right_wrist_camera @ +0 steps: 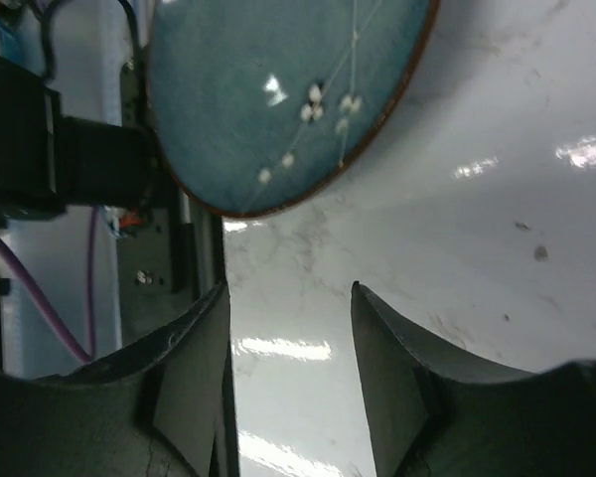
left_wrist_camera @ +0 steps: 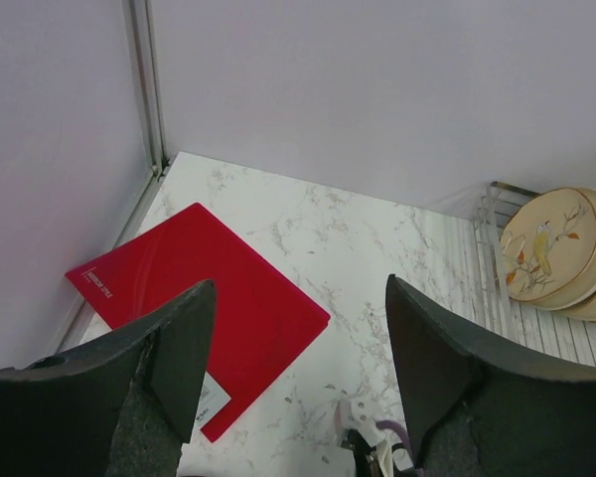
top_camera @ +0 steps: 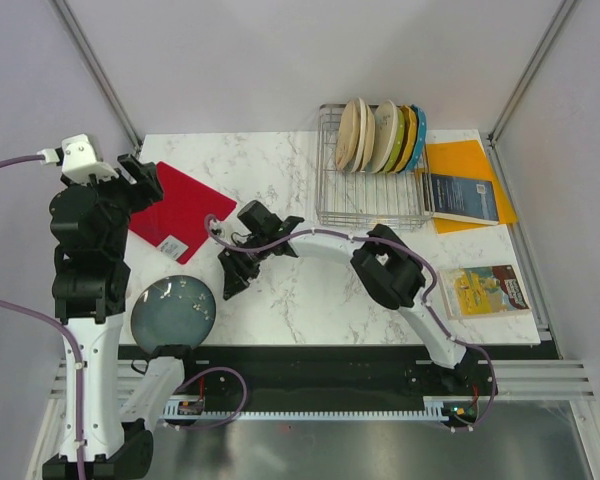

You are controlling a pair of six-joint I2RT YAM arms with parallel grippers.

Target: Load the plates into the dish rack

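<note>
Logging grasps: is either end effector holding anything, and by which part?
Nothing. The left end effector and right end effector are open and empty; the teal plate lies ungrasped.

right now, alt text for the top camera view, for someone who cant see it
A dark teal plate lies flat near the front left edge of a marble table, with the right gripper open next to it. A dish rack at the back holds a row of plates on edge; the left gripper hangs open above a red mat.

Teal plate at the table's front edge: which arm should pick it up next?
Right. The right tool, open, faces the teal plate close ahead; the left tool hangs open above the red mat, pointing away.
</note>
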